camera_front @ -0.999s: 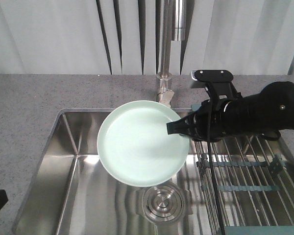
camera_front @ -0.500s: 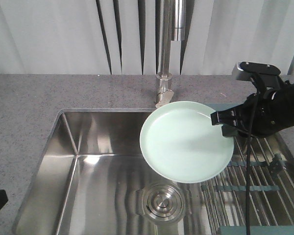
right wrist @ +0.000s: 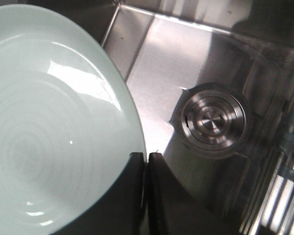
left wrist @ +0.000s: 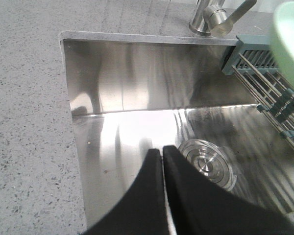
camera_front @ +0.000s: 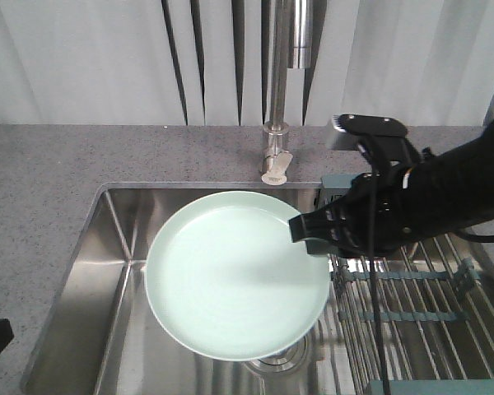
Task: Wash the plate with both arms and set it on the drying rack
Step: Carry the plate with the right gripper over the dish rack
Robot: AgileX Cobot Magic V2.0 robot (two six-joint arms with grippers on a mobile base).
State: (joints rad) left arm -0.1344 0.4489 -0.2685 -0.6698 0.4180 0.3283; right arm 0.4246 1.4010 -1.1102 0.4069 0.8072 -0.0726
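Sink basin [camera_front: 115, 247]: one plate [camera_front: 230, 280] held over it, clear of the drying rack [camera_front: 420, 288] at the basin's right. One drain [right wrist: 213, 120], almost wholly hidden under the plate in the front view. Rack partly covered by the right arm and cut off by the frame edge.

Right gripper [camera_front: 310, 233]: fingers narrowed onto the plate's right rim.

Left gripper [left wrist: 162, 152]: over the counter left of the basin, fingers pressed together with nothing between, apart from the plate.

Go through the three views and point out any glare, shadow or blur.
Front view: even light, mostly sharp; a soft grey shadow crosses the plate. Left wrist view: a glare band washes out the sink floor, and the plate is only a blurred sliver at top right. Right wrist view: a white highlight on the plate, the right edge streaky.
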